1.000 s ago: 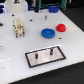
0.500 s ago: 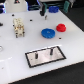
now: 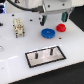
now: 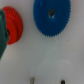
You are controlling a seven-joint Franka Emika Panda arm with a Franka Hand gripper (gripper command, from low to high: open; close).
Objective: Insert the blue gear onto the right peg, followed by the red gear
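Arm at the exterior view's top, fingers (image 3: 44,21) downward, grasp state unclear.

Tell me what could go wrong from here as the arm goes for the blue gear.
1. The red gear lies close beside the blue gear, so the gripper coming down might nudge or catch the wrong one.
2. Both pegs on the white plate stand near each other; the blue gear could end up on the wrong peg or snag the neighbouring one.
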